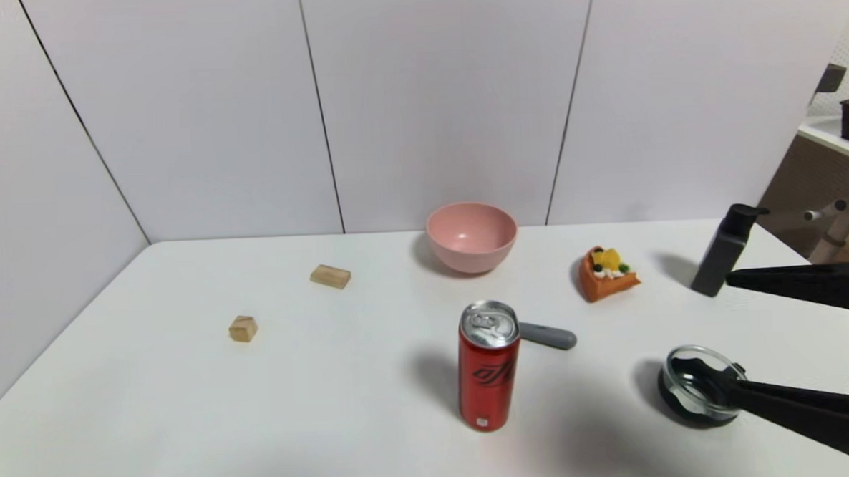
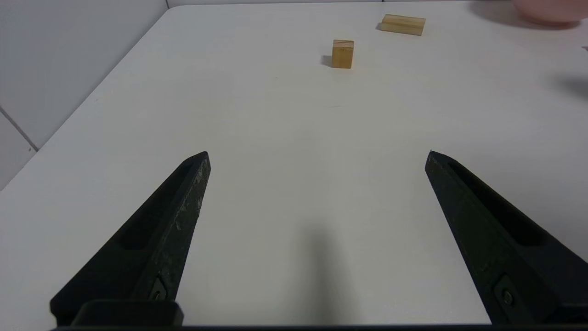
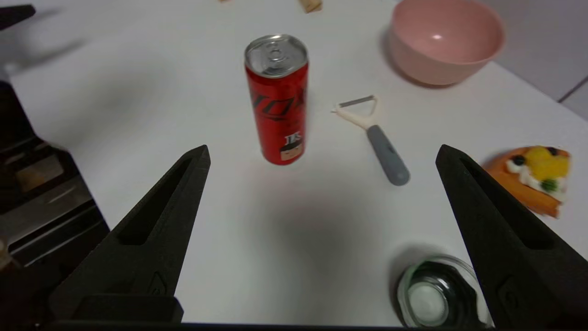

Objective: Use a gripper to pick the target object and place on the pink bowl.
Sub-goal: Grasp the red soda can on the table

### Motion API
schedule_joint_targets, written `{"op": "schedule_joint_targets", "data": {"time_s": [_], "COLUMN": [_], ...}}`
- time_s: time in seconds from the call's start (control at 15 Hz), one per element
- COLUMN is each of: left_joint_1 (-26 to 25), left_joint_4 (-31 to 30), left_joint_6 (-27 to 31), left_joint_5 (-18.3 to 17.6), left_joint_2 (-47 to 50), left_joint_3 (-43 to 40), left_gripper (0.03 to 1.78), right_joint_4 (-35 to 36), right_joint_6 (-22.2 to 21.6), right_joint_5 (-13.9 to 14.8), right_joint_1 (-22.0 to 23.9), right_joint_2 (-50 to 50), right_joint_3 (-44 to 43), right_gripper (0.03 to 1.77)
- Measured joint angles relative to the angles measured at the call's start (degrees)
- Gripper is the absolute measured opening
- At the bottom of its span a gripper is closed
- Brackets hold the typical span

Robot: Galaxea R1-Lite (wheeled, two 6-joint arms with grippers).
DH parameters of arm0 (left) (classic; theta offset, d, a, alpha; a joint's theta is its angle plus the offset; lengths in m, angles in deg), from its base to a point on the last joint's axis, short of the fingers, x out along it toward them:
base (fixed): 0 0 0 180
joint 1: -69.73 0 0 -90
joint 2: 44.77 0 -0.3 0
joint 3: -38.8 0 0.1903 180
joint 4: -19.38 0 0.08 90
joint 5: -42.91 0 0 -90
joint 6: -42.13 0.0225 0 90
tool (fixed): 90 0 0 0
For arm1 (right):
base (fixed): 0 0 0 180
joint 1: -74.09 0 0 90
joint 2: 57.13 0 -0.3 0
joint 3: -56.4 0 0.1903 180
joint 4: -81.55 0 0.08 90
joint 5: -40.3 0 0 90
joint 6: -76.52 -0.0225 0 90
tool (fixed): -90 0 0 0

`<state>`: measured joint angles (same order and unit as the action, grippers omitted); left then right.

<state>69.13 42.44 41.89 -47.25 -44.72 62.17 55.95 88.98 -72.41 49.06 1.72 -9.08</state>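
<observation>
Right of the upright red can (image 1: 489, 365), my right gripper (image 1: 733, 336) hangs spread wide, empty; pink bowl (image 1: 472, 236) beyond.

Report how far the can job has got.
Nothing is done: the red can stands upright on the table, apart from the empty pink bowl. In hand: the right end effector, open and empty, faces the can. Left: grasping, lifting, placing in the bowl. The left end effector sits open, idle.
</observation>
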Motion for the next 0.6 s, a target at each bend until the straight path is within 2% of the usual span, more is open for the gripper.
{"op": "schedule_joint_targets", "data": {"time_s": [0.2,0.47,0.6], "left_joint_1": [0.0,0.0,0.0], "left_joint_4": [0.0,0.0,0.0], "left_joint_6": [0.0,0.02,0.02], "left_joint_5": [-0.02,-0.02,-0.02], "left_joint_2": [0.0,0.0,0.0], "left_joint_3": [0.0,0.0,0.0], "left_gripper": [1.69,1.69,1.69], "right_joint_4": [0.17,0.8,3.61], "right_joint_6": [1.4,4.07,4.82], "right_joint_5": [-0.07,-0.07,-0.09], "right_joint_1": [-3.19,-3.78,-4.13], "right_joint_2": [5.96,12.52,16.26], "right_joint_3": [-0.94,-1.21,-1.49], "right_gripper": [1.7,1.7,1.7]}}
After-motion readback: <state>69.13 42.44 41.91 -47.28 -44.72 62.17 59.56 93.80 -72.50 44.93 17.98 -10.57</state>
